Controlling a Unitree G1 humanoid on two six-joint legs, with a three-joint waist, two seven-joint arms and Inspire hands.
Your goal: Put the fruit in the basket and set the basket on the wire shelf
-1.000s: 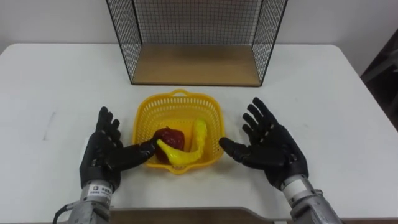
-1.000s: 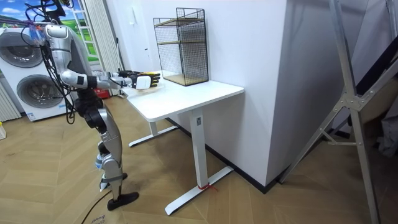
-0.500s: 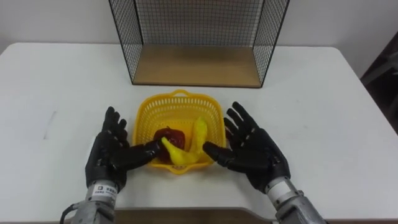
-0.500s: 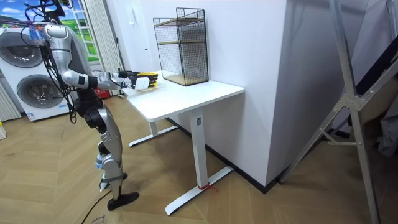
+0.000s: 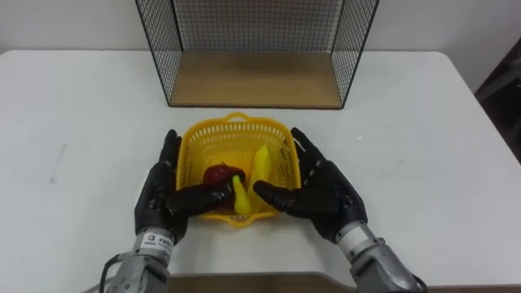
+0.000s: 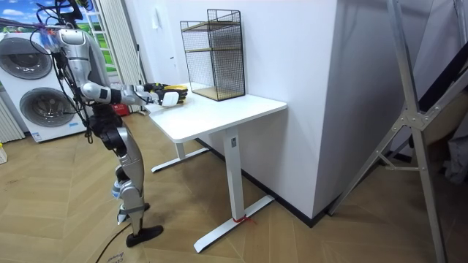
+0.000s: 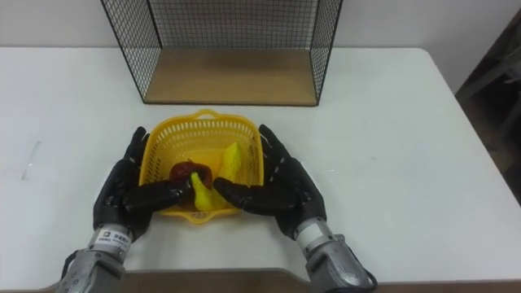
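**Inspector A:** Report, left to right.

**Inspector B:** The left robot hand (image 5: 163, 199) lies flat along the left wall of the basket (image 5: 236, 130). Its fingers are straight and spread, and the thumb reaches in over the front rim. The basket sits on the table (image 5: 423, 146) with the red fruit (image 5: 216, 173) and, to its right, the banana (image 5: 260, 163) inside. The right robot hand (image 5: 321, 195) mirrors the left on the right wall, fingers straight.

**Inspector A:** Contact?

**Inspector B:** Apparently touching on both sides; pressure cannot be told.

**Inspector A:** Deciding relation?

**Inspector B:** The basket lies squarely between the hands, equally near each. The shelf (image 5: 252, 81) opens straight ahead, beyond the far rim and apart from it. In my judgement, a two-handed lift and forward carry is next.
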